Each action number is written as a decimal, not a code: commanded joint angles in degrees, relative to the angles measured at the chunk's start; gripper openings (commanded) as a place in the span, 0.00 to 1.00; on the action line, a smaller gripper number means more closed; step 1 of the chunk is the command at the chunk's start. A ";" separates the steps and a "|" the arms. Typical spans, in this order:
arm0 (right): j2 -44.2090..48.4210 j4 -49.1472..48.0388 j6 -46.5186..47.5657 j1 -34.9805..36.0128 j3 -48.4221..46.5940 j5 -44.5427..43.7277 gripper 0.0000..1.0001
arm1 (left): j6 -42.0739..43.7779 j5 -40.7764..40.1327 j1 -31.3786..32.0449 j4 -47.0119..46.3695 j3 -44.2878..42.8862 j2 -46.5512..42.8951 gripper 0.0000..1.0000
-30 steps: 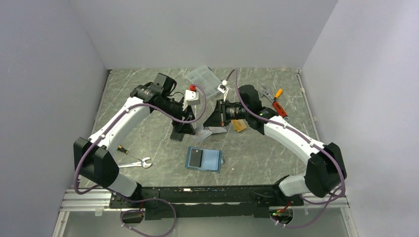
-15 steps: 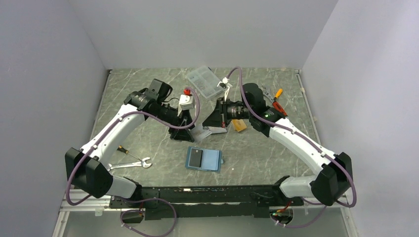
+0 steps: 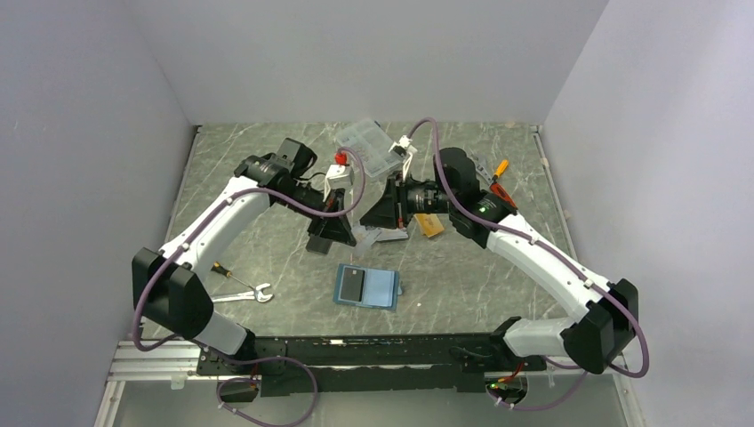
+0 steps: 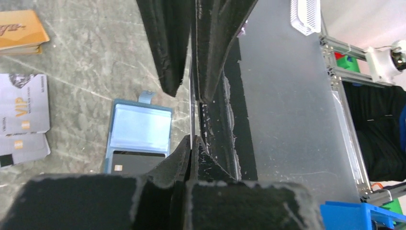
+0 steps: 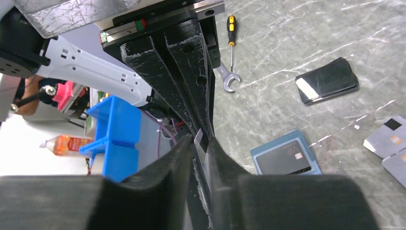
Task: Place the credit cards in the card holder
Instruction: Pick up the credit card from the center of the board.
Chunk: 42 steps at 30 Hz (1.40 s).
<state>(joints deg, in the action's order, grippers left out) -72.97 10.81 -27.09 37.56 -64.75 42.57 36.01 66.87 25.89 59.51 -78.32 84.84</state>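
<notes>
Above mid-table (image 3: 480, 285) you have the two grippers meeting tip to tip over one card (image 5: 200, 137), which stands edge-on between them. The left gripper (image 4: 190, 143) is clamped on that card. The right gripper (image 5: 202, 146) flanks the same card closely; whether its fingers press it cannot be told.

The card holder (image 3: 366, 286) lies open and flat on the table, nearer the arm bases than the grippers and apart from both. A dark card (image 3: 353, 283) sits in its left half.

Loose silver cards (image 4: 21, 110) and an orange card (image 4: 21, 29) lie on the table by the right gripper, on the far side of the holder. A black case (image 5: 327, 80) lies beside them. A wrench (image 5: 228, 79) and a screwdriver (image 5: 231, 28) lie off to the left, and a clear box (image 3: 367, 147) sits at the far edge.
</notes>
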 commanded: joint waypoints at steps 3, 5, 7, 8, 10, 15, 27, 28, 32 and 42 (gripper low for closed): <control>5.75 -3.88 -0.99 -0.66 1.55 -4.45 0.42 | 1.23 8.62 -0.12 3.47 -4.14 0.68 0.00; 7.80 -5.00 -1.94 -2.01 3.64 -4.39 0.48 | -0.69 10.01 -0.84 2.25 -4.16 0.06 0.00; 9.96 -6.15 -2.89 -3.32 5.82 -4.56 0.52 | -3.27 10.85 -1.37 0.51 -4.08 -0.89 0.00; 11.15 -7.38 -3.53 -3.85 7.51 -4.59 0.53 | -5.26 11.17 -1.63 -0.95 -3.76 -1.50 0.00; 12.89 -10.09 -5.30 -4.40 10.09 -4.39 0.54 | -10.11 11.66 -2.04 -5.68 -2.50 -3.40 0.00; 13.24 -18.07 -11.03 -4.51 13.43 -2.61 0.54 | -23.77 11.19 -2.54 -19.39 1.14 -7.59 0.00; 12.35 -31.87 -18.49 -1.28 15.77 -3.38 0.52 | -39.46 10.56 -3.38 -33.27 5.66 -10.10 0.00; 12.28 -32.05 -18.38 -0.83 15.77 -3.84 0.52 | -40.75 10.78 -3.40 -34.63 6.00 -10.19 0.00; 11.40 -32.06 -18.85 0.34 15.46 -5.30 0.45 | -42.88 10.65 -3.41 -36.76 6.47 -10.72 0.00; 10.71 -33.78 -22.36 0.93 17.35 -13.18 0.00 | -46.33 10.86 -3.58 -39.24 7.01 -11.38 0.08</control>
<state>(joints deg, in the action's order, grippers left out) -62.89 -19.94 -47.92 38.15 -48.18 34.65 -8.12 75.61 22.48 23.86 -71.33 75.20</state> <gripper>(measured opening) 0.015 0.038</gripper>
